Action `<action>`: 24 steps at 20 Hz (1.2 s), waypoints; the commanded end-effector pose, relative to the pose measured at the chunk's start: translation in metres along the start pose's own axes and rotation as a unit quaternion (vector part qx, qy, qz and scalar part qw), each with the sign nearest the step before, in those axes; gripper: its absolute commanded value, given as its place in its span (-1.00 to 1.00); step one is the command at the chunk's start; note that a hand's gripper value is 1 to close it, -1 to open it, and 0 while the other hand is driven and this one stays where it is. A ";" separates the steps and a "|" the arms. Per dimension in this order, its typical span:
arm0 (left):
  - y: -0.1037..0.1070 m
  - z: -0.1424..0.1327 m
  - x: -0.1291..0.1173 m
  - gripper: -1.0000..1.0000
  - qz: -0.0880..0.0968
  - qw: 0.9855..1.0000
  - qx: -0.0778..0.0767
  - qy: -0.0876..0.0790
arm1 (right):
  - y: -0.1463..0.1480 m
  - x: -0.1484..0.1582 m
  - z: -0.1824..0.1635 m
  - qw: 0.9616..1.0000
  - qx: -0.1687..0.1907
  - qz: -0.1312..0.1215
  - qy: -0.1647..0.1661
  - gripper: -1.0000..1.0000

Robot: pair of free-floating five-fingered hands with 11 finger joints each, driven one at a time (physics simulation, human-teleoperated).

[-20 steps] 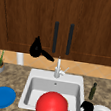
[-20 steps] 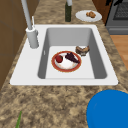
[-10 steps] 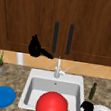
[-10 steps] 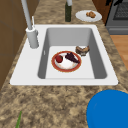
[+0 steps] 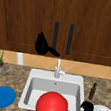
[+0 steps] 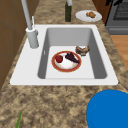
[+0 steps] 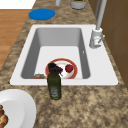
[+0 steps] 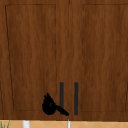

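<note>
Front view: my left hand (image 5: 41, 46) hangs before the cabinet, fingers up and thumb stretched across the left handle (image 5: 55, 35); a grip I cannot tell. My right hand (image 5: 87, 106) curls beside the sink (image 5: 30, 78).

Upper view: my left hand (image 8: 49, 106) is against the left handle's (image 8: 61, 93) lower end.

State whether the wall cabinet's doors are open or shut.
Shut: in the upper view both doors lie flush, their handles side by side. The left hand hovers by the left handle.
</note>
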 end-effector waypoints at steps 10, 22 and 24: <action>-0.003 -0.027 0.005 -1.00 -0.031 0.997 0.046 0.053 | 0.000 0.000 0.000 1.000 0.000 0.000 0.000 0.00; -0.020 -0.020 0.001 -1.00 -0.100 0.994 0.015 0.035 | 0.000 0.000 0.000 1.000 0.000 0.000 0.000 0.00; -0.026 -0.018 0.000 -1.00 -0.114 0.993 0.016 0.035 | 0.000 0.000 0.000 1.000 0.000 0.000 0.000 0.00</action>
